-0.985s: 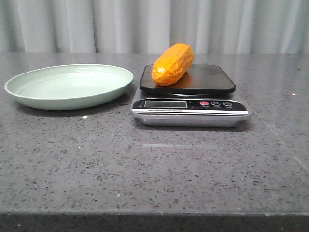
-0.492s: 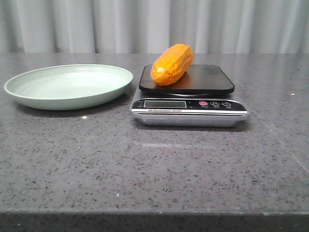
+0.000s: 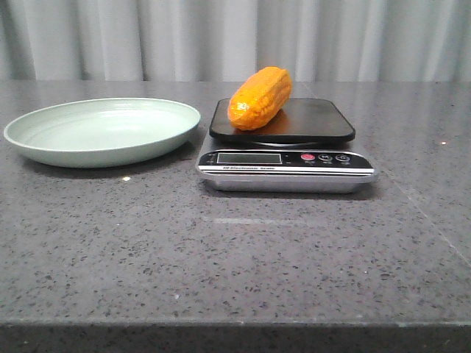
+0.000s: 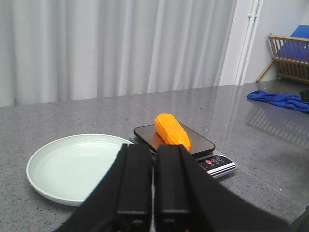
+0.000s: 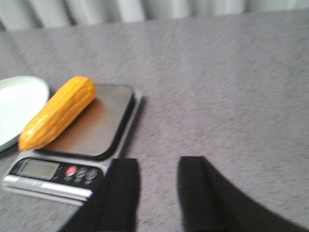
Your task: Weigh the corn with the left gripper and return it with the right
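The orange-yellow corn point(image 3: 259, 98) lies on the black platform of a silver kitchen scale point(image 3: 287, 158) at the table's middle, towards the platform's left side. It also shows in the left wrist view point(image 4: 173, 130) and the right wrist view point(image 5: 58, 118). Neither gripper shows in the front view. My left gripper point(image 4: 154, 147) is shut and empty, held back from the scale point(image 4: 212, 162) and the plate point(image 4: 48, 183). My right gripper point(image 5: 158, 164) is open and empty, above the table just to the side of the scale point(image 5: 96, 130); that view is blurred.
A pale green plate point(image 3: 44, 147) stands empty left of the scale. A blue cloth point(image 4: 282, 100) and a wooden rack point(image 4: 289, 58) are far off to the side. A grey curtain hangs behind the table.
The corn stays on the scale. The whole scene has shifted a few pixels to the left in the front view.
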Motion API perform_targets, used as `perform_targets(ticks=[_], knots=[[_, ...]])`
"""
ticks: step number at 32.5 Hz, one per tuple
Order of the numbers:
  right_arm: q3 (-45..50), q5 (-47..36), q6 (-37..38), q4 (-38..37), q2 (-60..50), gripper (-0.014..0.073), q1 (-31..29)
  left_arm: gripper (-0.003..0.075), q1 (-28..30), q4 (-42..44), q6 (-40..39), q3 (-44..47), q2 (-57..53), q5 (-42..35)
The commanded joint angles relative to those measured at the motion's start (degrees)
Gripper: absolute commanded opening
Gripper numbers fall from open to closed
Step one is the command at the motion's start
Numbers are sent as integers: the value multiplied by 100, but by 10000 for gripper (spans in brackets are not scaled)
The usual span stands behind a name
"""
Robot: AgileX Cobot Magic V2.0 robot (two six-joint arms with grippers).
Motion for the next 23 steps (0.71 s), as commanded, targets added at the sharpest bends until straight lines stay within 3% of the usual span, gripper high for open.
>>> perform_targets(ticks=[1, 4, 11, 15, 23], knots=[[-604, -107, -4, 182, 440, 549, 382, 146, -37, 53, -17, -134, 86, -447], [-998, -60, -4, 239, 882, 616, 818, 146, -37, 53, -17, -134, 86, -447], [-2382, 21, 20, 444, 2137, 614, 1841, 146, -37, 53, -17, -134, 86, -447], [-3426, 491, 179, 402, 3108, 612, 2236, 146, -37, 53, -17, -134, 86, -447], [-5360, 2145, 2144, -1201, 4869, 558, 2438, 146, -37, 53, -17, -134, 86, -447]])
